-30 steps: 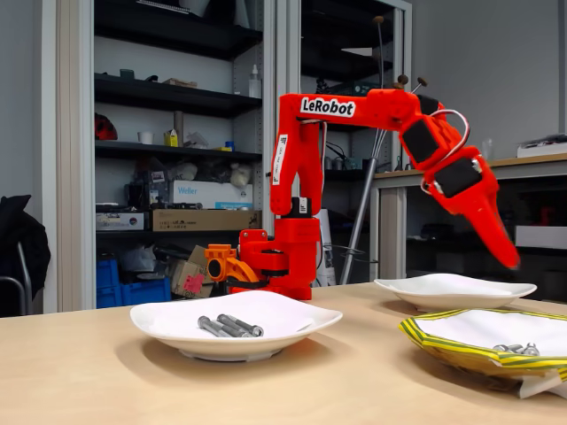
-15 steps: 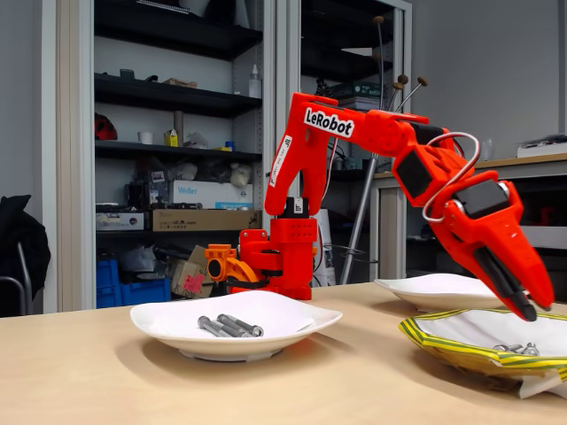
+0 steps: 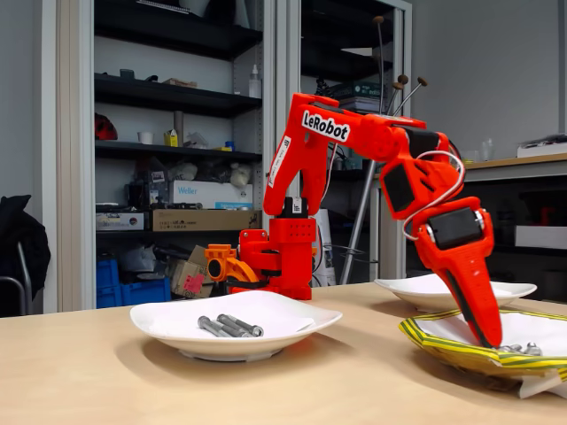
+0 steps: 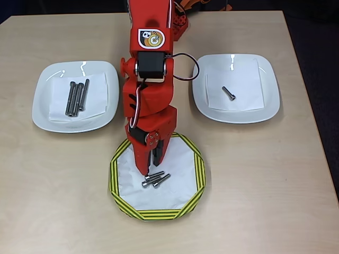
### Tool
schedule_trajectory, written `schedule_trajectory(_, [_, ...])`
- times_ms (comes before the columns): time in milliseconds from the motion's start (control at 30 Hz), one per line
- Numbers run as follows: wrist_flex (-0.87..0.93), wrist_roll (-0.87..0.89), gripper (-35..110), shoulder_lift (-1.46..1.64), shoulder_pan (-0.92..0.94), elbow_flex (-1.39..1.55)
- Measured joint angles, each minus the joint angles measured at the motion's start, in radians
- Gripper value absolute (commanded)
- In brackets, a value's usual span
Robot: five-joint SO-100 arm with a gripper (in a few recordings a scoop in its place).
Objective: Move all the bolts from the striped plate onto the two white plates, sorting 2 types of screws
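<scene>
The red two-finger hand (image 4: 154,170) of the red arm (image 4: 148,79) pointed down into the shallow round plate with the yellow rim crossed by dark stripes (image 4: 196,182), which lay on the pale wooden tabletop (image 4: 265,174) at the near edge in the overhead view. Its fingertips (image 4: 157,164) stood just above a small cluster of short shiny grey metal bolts (image 4: 155,179) lying on the plate's white centre; whether they touched the topmost bolt could not be told. The fingers looked close together with only a narrow gap, and the pictures did not settle whether they were spread or pressed together.

In the fixed view the hand (image 3: 490,339) reached down inside the striped plate (image 3: 443,347), with short bolts (image 3: 523,349) just beside its tip.

To the left in the overhead view, a plain glossy white plate (image 4: 45,111) held three long grey bolts (image 4: 77,97) lying side by side, touching or nearly so. To the right, a second plain white plate (image 4: 265,106) held one short grey bolt (image 4: 229,93), well apart from the rim. The two white plates sat on either side of the arm, and the striped plate lay between them, nearer the camera's lower edge.
</scene>
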State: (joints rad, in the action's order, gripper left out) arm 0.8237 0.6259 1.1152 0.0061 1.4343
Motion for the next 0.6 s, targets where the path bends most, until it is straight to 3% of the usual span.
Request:
schedule_trajectory(233, [0.161, -0.049, 9, -0.175, 0.003, -0.298])
schedule_trajectory(433, [0.215, -0.061, 10, -0.195, -0.002, -0.356])
schedule_trajectory(600, [0.233, 0.054, 10, -0.195, -0.012, -0.356])
